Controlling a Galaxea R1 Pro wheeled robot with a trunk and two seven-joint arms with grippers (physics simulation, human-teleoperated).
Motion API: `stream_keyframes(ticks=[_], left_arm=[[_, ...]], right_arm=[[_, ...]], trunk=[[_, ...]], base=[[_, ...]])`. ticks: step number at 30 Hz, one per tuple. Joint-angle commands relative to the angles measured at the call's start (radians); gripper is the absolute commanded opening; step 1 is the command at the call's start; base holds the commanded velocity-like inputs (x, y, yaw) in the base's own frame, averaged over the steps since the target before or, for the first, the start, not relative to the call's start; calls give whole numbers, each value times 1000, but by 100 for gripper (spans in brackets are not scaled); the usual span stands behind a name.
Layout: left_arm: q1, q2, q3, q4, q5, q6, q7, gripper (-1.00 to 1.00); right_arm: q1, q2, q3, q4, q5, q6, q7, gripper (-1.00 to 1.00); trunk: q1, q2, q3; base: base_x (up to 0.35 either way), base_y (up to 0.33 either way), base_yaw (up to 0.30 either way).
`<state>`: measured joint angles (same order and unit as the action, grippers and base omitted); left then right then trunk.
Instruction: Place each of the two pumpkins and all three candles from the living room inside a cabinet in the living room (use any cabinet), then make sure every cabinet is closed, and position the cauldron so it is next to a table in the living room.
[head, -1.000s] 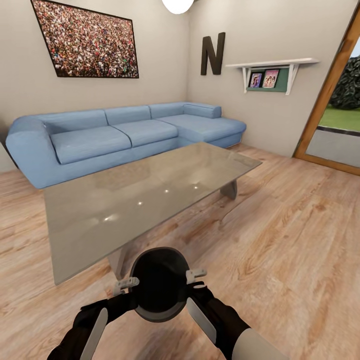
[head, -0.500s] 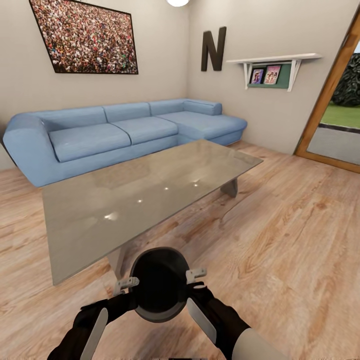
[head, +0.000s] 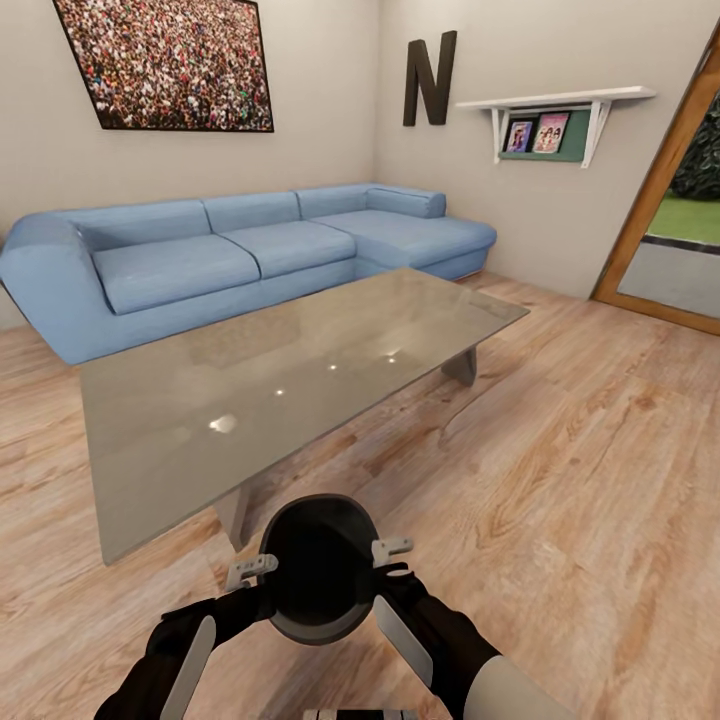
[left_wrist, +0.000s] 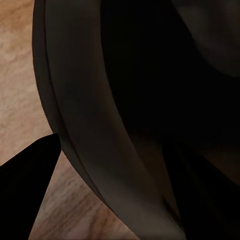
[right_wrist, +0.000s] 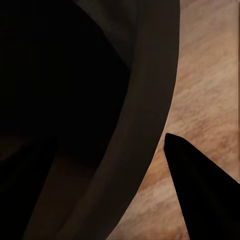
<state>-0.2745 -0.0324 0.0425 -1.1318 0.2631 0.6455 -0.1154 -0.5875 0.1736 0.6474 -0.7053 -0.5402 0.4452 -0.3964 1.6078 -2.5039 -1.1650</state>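
The robot carries the cauldron (head: 318, 572), a dark round pot with a wide black opening, between its two arms, low in front of its trunk. In the head view the left claw (head: 249, 573) sits at one side of the rim and the right claw (head: 391, 550) at the other side, each with its pale fingers against the pot's edge. Both claws seem clenched on the rim, and the wrist views agree: the thick grey rim (left_wrist: 85, 130) passes very close to the left camera, with one dark fingertip (left_wrist: 27, 180) outside it, and the same rim (right_wrist: 145, 120) runs past the right camera beside a dark fingertip (right_wrist: 202, 185).

The glass-topped table (head: 290, 390) stands just ahead, near the cauldron, on the wooden floor (head: 580, 450), with the blue sofa (head: 230, 260) behind it. My judgement is that the last part of the task is now in hand: the cauldron is near the table but not yet set down (it appears to hang above the floor). Setting it down beside the table leg and releasing both claws is what remains here.

The pumpkins, candles and cabinet cannot be judged from these views, so I cannot say whether that part is finished.
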Motion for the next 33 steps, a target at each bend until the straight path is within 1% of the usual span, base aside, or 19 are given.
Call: stream_keyframes(ticks=[1, 7, 13, 22, 25, 28, 32, 33], left_arm=[[0, 0, 2, 1, 14, 0, 0, -100], [0, 0, 5, 1, 15, 0, -1, -100], [0, 0, 6, 1, 15, 2, -1, -100], [0, 0, 8, -2, 16, 0, -1, -100], [0, 0, 8, -3, 16, 0, -1, -100], [0, 0, 8, -3, 16, 0, -1, -100], [0, 0, 8, -2, 16, 0, -1, -100], [0, 0, 8, -2, 16, 0, -1, -100]], right_arm=[[0, 1, 68, -44, -3, -30, 5, -100], [1, 1, 67, -45, -3, -30, 5, -100], [1, 1, 68, -44, -3, -30, 5, -100], [0, 1, 68, -44, -4, -30, 5, -100], [1, 1, 68, -44, -4, -30, 5, -100], [1, 1, 68, -44, -4, -30, 5, -100], [1, 1, 67, -44, -4, -31, 5, -100], [2, 1, 67, -44, -4, -30, 5, -100]], trunk=[[0, 0, 0], [0, 0, 0], [0, 0, 0], [0, 0, 0], [1, -1, -12], [1, -1, -12], [3, -2, -27], [3, -2, -27]], base=[[0, 0, 0], [0, 0, 0], [154, 0, 0], [22, 0, 0], [0, 0, 0], [0, 0, 0], [0, 0, 0], [0, 0, 0]])
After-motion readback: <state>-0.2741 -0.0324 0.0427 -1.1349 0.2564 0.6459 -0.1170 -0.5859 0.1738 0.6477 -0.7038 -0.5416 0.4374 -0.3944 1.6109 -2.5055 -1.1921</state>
